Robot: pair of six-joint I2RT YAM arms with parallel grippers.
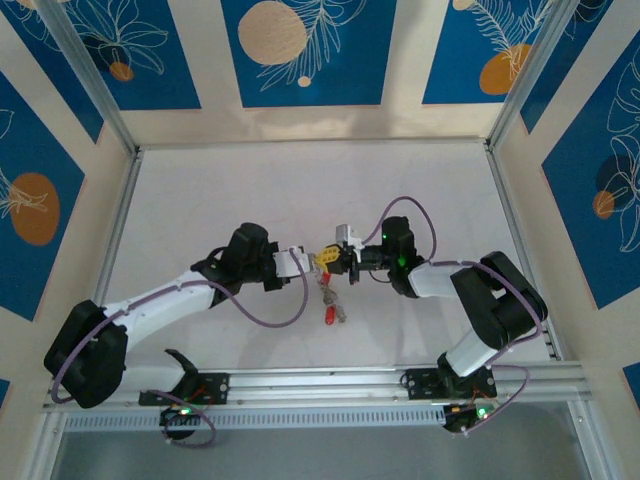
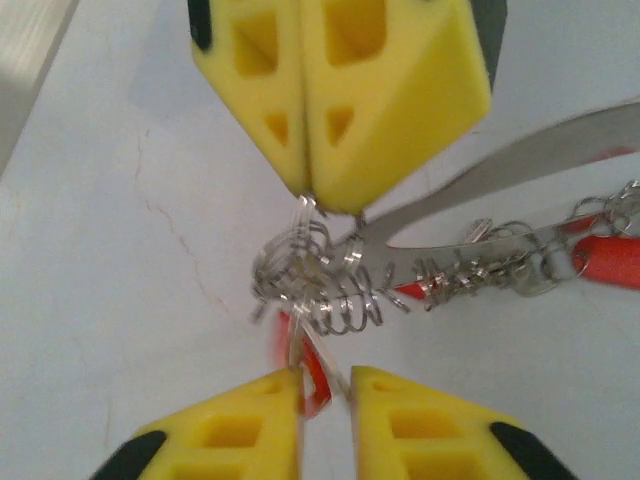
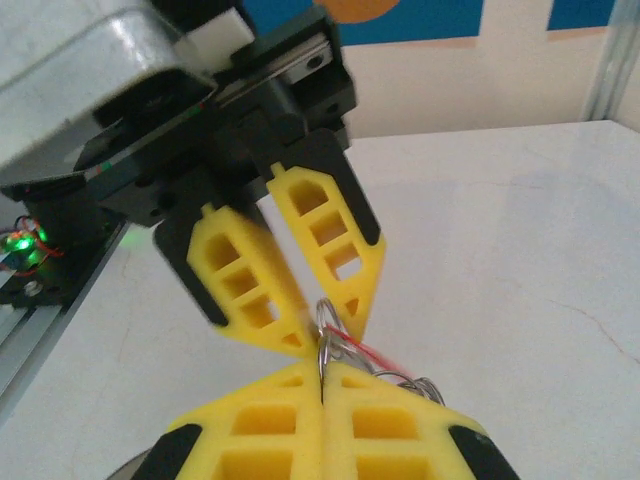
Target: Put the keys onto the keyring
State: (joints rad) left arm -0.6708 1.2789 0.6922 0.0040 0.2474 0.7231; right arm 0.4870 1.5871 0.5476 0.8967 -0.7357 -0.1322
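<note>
Your right gripper [image 3: 322, 372] clamps the keyring [image 3: 321, 345]; your left gripper [image 2: 325, 372], jaws slightly apart, straddles a red-tagged key [image 2: 312, 385] just beside it.

We are looking at a flat white tabletop [image 1: 200, 200], with cream walls [image 1: 210, 122] bearing blue floral panels [image 1: 310, 50] enclosing it.

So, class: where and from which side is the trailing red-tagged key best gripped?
Probably by its red tag, the bulkiest part, at the near end of the chain. Come from the near side, jaws across its width; the left gripper and right gripper crowd the far end.
</note>
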